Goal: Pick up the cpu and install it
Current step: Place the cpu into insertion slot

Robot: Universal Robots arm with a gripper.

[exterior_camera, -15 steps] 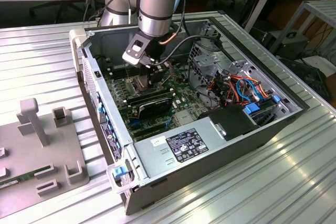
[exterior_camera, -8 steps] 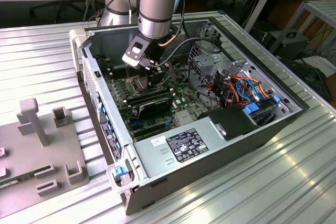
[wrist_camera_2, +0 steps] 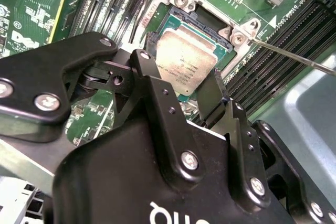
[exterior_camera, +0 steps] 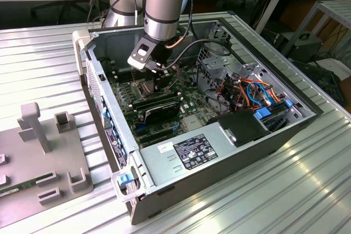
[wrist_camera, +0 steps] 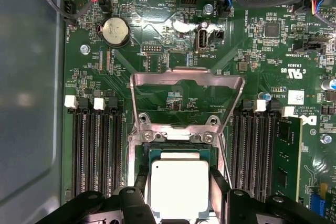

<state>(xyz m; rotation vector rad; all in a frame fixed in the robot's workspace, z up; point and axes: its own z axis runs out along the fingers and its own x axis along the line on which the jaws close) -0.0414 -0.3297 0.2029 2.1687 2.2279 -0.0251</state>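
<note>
The cpu is a small square chip with a dull silver top. It sits level over the dark socket on the green motherboard. My gripper reaches down into the open computer case. Its two black fingers press against opposite edges of the chip, so it is shut on the cpu. The socket's metal load plate stands folded open behind it. I cannot tell whether the chip rests fully in the socket.
Black memory slots flank the socket on both sides. A thin metal lever sticks out beside it. A power supply, coloured cables and a drive bay crowd the exterior view's right. A grey fixture lies outside the case.
</note>
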